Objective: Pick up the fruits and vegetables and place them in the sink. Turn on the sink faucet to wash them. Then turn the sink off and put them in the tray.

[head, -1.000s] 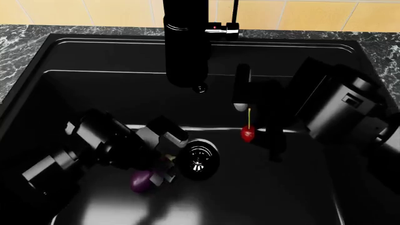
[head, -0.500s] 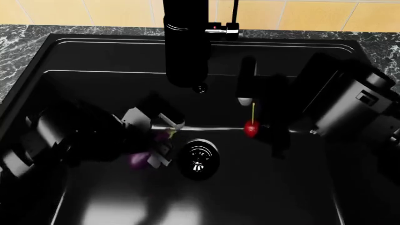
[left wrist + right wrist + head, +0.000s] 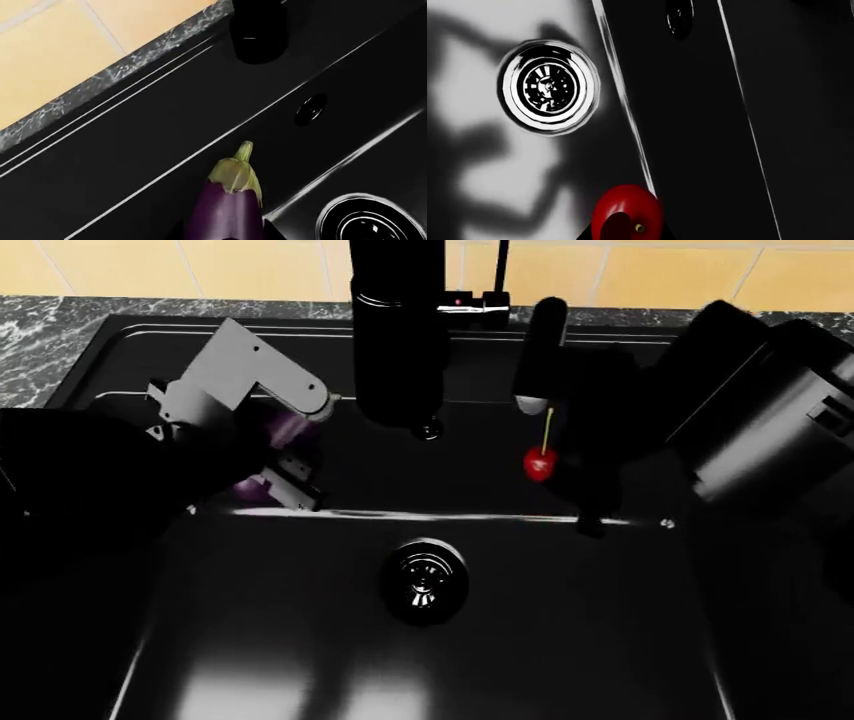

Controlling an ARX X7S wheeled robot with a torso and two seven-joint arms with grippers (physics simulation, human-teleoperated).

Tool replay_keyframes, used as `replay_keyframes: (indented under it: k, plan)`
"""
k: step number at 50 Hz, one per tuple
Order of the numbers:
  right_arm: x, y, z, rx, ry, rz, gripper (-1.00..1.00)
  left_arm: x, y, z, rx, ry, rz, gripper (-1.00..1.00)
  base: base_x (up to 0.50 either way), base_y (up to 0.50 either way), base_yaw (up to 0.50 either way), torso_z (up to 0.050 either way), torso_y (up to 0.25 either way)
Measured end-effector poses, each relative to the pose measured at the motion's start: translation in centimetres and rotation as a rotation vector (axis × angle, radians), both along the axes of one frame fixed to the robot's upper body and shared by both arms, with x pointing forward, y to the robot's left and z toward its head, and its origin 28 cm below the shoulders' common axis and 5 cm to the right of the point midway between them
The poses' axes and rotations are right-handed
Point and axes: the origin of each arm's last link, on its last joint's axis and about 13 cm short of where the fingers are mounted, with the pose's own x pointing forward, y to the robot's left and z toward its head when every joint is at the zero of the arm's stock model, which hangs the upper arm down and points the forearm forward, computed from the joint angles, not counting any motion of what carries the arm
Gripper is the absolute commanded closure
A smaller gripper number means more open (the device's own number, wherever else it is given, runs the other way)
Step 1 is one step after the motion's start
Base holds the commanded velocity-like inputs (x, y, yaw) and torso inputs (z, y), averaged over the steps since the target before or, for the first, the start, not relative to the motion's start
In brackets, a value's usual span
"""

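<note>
Head view first: the left gripper [image 3: 274,455] has risen from the floor of the sink [image 3: 747,350] to near its back left corner, closed on the eggplant [image 3: 267,480], which a second ago lay low beside the drain [image 3: 423,582] and now shows only as a purple patch between the fingers; the right gripper [image 3: 554,430] has also lifted, and the cherry [image 3: 538,464] is held by its body between the fingertips, higher against the back wall than before, just beside the faucet [image 3: 396,330]; I judge that washing is over and both items are being carried out toward the tray, which is not in view. Left wrist view: the eggplant [image 3: 227,205] sits clamped at the frame's edge, green cap leading, clear of the basin floor, with the overflow hole [image 3: 311,107], the marbled worktop [image 3: 133,65] and yellow wall tiles [image 3: 60,55] beyond. Right wrist view: the cherry [image 3: 626,212] is held close to the camera, well above the drain [image 3: 548,87]; the fingers themselves are out of frame, yet the fruit stays suspended, so the gripper must be shut on its body; a round fruit is a slippery hold, so a jolt could drop it.
</note>
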Motion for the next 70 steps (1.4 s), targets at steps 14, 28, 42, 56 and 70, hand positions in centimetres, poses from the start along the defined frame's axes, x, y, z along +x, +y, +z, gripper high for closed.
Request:
replay_keyframes:
  k: [14, 28, 42, 56, 70]
  plan:
    - [-0.3, -0.1, 0.3, 0.006, -0.019, -0.013, 1.0, -1.1, 0.8, 1.2, -0.033, -0.061, -0.02, 1.0, 0.0, 0.0, 0.0, 0.0, 0.25]
    - [-0.5, -0.4, 0.1, 0.013, -0.021, -0.03, 1.0, -1.6, 1.3, 1.9, -0.047, -0.088, -0.027, 1.0, 0.0, 0.0, 0.0, 0.0, 0.25]
    - [-0.6, -0.3, 0.3, 0.018, -0.036, -0.036, 1.0, -2.3, 1.4, 2.5, -0.061, -0.107, -0.039, 1.0, 0.0, 0.0, 0.0, 0.0, 0.25]
    - [-0.7, -0.3, 0.7, 0.019, -0.055, -0.045, 1.0, -3.0, 1.5, 3.1, -0.071, -0.132, -0.047, 1.0, -0.24, -0.01, 0.0, 0.0, 0.071]
    - [-0.9, -0.3, 1.1, 0.013, -0.068, -0.059, 1.0, -3.9, 1.6, 3.9, -0.083, -0.165, -0.056, 1.0, -0.5, -0.02, 0.0, 0.0, 0.0]
